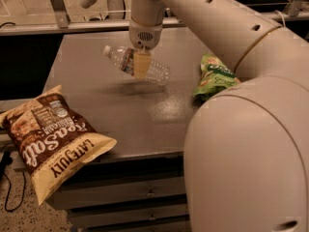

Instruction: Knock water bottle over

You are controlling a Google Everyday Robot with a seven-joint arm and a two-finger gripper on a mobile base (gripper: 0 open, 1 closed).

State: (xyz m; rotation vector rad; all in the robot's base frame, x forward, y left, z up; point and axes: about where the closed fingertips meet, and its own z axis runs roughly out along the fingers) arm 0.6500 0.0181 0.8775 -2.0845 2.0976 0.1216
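The water bottle (158, 71) is a small clear ribbed bottle with a white cap and a red-and-white label band. It lies tilted almost flat over the back middle of the grey table (120, 115), cap pointing left and up. Its shadow falls on the table just beneath it. My gripper (141, 67) reaches down from above and is opening around the bottle's middle. One tan finger (141, 62) shows across the front of the bottle; the other finger is hidden behind it.
A brown and cream chip bag (53, 144) hangs over the table's front left corner. A green chip bag (215, 76) lies at the right edge. My white arm (241, 129) fills the right side of the view. Drawers sit under the table front.
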